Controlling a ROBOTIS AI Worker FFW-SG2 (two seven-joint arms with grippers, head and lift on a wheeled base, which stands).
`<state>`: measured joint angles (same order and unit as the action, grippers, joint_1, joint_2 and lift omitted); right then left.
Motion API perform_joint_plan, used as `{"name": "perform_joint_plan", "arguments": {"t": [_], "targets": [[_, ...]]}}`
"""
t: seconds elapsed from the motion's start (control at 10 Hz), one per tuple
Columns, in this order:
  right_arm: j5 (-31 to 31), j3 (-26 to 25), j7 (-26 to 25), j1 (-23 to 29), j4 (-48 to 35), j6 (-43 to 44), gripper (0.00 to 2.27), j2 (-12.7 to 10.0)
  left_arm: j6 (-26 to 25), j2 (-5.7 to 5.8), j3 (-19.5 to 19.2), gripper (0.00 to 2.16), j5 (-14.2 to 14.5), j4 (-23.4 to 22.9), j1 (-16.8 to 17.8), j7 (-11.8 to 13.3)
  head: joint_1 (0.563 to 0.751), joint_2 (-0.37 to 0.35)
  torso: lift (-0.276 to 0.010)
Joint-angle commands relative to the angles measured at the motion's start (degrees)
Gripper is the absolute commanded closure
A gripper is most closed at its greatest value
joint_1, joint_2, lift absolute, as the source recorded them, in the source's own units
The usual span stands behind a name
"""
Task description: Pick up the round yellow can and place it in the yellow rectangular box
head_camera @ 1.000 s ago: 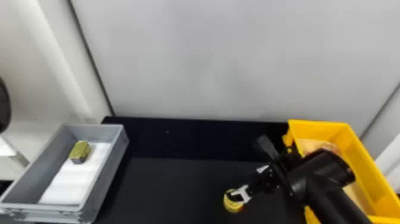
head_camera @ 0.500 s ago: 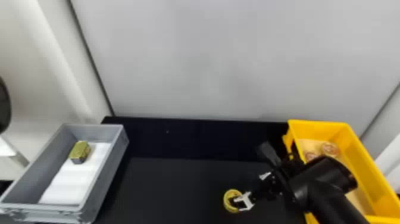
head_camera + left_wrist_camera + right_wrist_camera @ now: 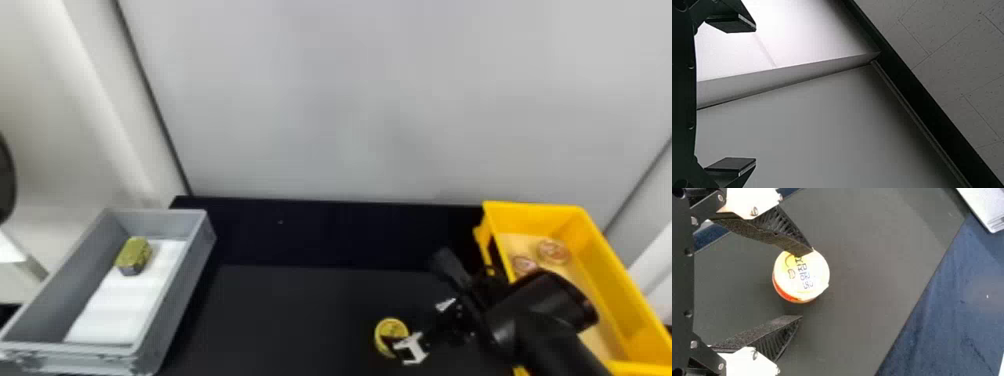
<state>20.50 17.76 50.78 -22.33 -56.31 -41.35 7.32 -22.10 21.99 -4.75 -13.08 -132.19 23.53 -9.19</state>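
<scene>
Black tabletop [image 3: 300,320], right tool [image 3: 414,299] (spread), angled down

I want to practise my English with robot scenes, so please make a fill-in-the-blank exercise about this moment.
The gripper at the can is the robot's ____ one.
The fingers of the left gripper are wide ____.
The small block lies in the ____ box, not in the yellow box.
The sheet in the block's box is ____.

Missing words: right; open; gray; white.
</scene>
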Motion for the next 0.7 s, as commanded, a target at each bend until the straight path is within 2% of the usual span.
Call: {"name": "perform_joint_plan", "arguments": {"t": [0.0,0.6], "targets": [[0.0,0.2,0.2,0.5,0.1,-0.1,0.24,-0.2,-0.1,0.17,-0.1,0.09,0.0,-0.1,-0.2,0.0,0.663,0.054,-0.01],[1.9,-1.0,1.5,2.2,-2.0,-0.9,0.25,-0.2,-0.3,0.34,0.0,0.09,0.0,-0.3,-0.2,0.0,0.663,0.054,-0.01]]}}
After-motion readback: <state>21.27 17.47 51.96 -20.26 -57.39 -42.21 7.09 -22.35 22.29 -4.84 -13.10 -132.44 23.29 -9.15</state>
